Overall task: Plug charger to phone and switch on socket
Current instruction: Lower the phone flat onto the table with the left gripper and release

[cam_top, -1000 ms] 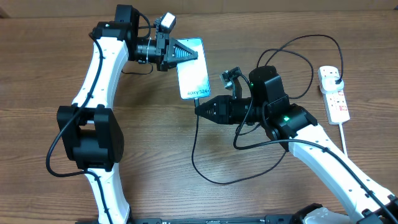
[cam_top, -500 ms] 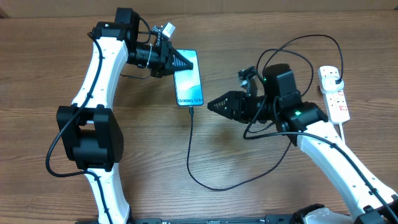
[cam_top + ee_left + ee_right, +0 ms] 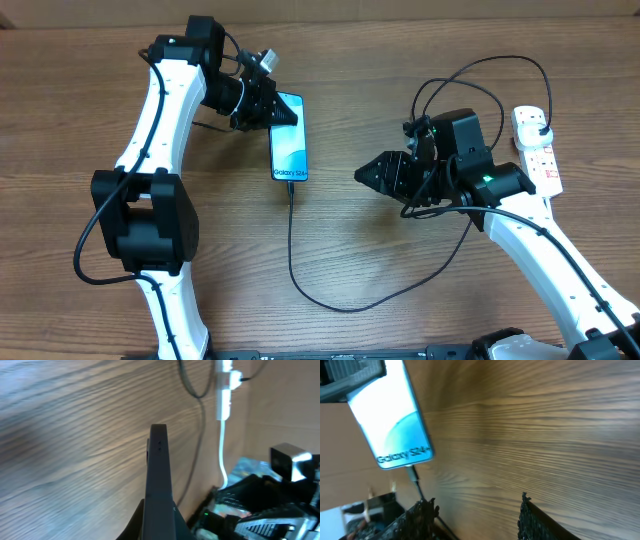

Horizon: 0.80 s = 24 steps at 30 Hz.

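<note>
while the left gripper (image 3: pixel 275 108) clamps the phone (image 3: pixel 289 150) by one long side near the top, its long axis runs across the gripper's fingers, with the charger (image 3: pixel 290 240) plugged into the far end. the right gripper (image 3: pixel 362 174) hangs spread and empty, well off to the side. brown wooden table (image 3: pixel 400 60). the right wrist shows the lit screen; the left wrist only the dark edge, with the socket (image 3: pixel 223 397) beyond.

Brown wooden table (image 3: pixel 60 150) with long grain lines, filling nearly the whole overhead view. Along the top edge, a narrow pale beige strip (image 3: pixel 420 6). At the bottom edge, a dark bar (image 3: pixel 350 354). Near its right end, something pale and crinkled (image 3: pixel 517 345), too small to identify.
</note>
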Each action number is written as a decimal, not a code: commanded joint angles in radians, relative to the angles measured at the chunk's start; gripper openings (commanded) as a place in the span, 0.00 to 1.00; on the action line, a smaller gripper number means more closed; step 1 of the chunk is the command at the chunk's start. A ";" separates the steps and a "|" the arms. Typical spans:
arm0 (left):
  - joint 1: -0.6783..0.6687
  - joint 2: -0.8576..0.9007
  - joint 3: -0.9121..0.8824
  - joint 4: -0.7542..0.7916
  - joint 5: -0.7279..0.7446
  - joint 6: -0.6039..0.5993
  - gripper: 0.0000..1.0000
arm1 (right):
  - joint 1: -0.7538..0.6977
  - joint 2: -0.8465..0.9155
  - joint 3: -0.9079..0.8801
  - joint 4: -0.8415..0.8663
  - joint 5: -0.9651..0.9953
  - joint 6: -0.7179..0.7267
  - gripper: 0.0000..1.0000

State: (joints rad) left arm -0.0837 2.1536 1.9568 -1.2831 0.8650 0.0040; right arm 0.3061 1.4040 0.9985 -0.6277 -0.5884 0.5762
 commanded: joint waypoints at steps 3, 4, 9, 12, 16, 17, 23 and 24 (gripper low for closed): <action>0.001 0.045 0.008 -0.002 -0.123 0.022 0.04 | -0.005 0.006 0.001 -0.029 0.096 -0.010 0.56; 0.001 0.049 0.008 -0.002 -0.130 0.022 0.04 | -0.005 0.006 0.001 -0.032 0.098 -0.013 0.56; 0.001 0.084 0.008 0.000 -0.190 0.023 0.04 | -0.005 0.006 0.001 -0.041 0.099 -0.028 0.56; 0.001 0.119 0.008 -0.003 -0.215 0.023 0.04 | -0.005 0.006 0.001 -0.046 0.099 -0.029 0.56; 0.001 0.169 0.008 -0.003 -0.214 0.023 0.04 | -0.005 0.006 0.001 -0.055 0.103 -0.035 0.56; 0.001 0.182 0.008 -0.003 -0.214 0.023 0.04 | -0.005 0.006 0.001 -0.058 0.106 -0.035 0.56; 0.001 0.220 0.008 0.006 -0.230 0.023 0.04 | -0.005 0.006 0.001 -0.071 0.122 -0.035 0.56; 0.001 0.223 0.008 0.008 -0.240 0.022 0.04 | -0.005 0.006 0.001 -0.071 0.122 -0.035 0.56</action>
State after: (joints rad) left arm -0.0837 2.3722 1.9568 -1.2747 0.6296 0.0071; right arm 0.3065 1.4040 0.9985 -0.6987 -0.4820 0.5495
